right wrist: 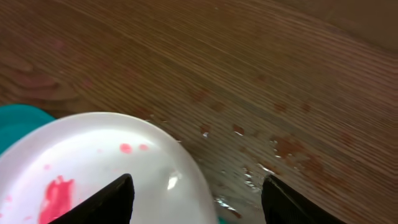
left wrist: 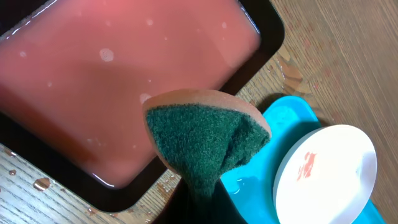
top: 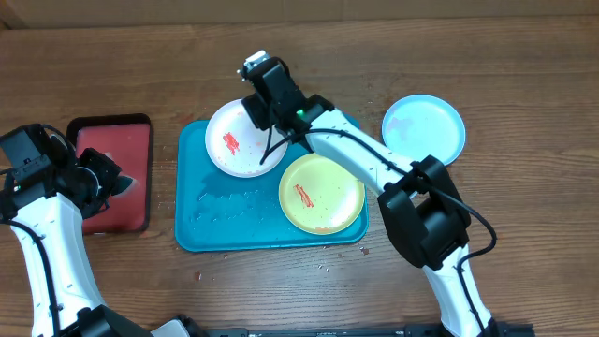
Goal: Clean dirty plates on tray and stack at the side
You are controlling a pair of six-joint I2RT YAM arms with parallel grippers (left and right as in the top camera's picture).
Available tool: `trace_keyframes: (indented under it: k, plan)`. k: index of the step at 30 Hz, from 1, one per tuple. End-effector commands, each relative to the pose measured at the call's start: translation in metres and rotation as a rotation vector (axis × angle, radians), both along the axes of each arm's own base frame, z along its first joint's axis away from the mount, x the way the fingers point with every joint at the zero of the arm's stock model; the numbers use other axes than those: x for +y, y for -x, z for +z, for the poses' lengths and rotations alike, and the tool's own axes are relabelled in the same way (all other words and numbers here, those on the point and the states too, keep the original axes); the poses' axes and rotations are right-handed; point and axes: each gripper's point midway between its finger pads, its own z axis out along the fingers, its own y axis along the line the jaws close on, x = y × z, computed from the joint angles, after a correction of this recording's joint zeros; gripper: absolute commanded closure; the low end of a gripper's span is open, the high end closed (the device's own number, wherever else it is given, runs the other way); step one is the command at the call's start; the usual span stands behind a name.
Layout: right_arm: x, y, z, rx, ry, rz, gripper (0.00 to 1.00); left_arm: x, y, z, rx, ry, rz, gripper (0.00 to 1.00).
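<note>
Far left: left gripper (top: 101, 178), clamped on a sponge (left wrist: 205, 140), green scouring face toward the wrist camera, orange-brown body behind. Directly beneath it and out to its left, a black-rimmed red tray (top: 112, 120) of cloudy pink liquid, long axis running away from the robot. Beads of water (left wrist: 40, 183) on the wood by one rim of it.

Just right of that gripper, apart from the red tray: the teal tray (top: 220, 225), rounded corners, raised rim, long axis across the table from left to right, a wet film on its bare left part. Two plates on it. In the far left corner, directly under the right gripper (top: 260, 110), the white plate (top: 245, 140), red smear left of its centre, far rim out past the teal tray's far edge.

Right gripper's jaws spread wide, that far rim in the gap between the fingers (right wrist: 115, 199); touching or not, cannot tell.

Nearer the robot and to the right of the right gripper, the yellow-green plate (top: 321, 193), lying flat just beside the white one, an orange-red streak across its middle.

Well to the right of the right gripper, off the teal tray, the light blue plate (top: 423, 129), flat on bare wood.

Underneath everything, a brown wooden table (top: 487, 56), grain running left to right; reddish spots and wet patches on the wood beyond the white plate in the right wrist view.
</note>
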Motion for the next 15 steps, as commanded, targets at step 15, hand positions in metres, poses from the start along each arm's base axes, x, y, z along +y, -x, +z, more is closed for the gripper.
trace_keyframes:
  k: [15]
  plan:
    - [-0.021, 0.011, -0.059, 0.250, -0.038, 0.069, 0.42, -0.004, -0.004, 0.002, -0.016, -0.001, -0.034, 0.96]
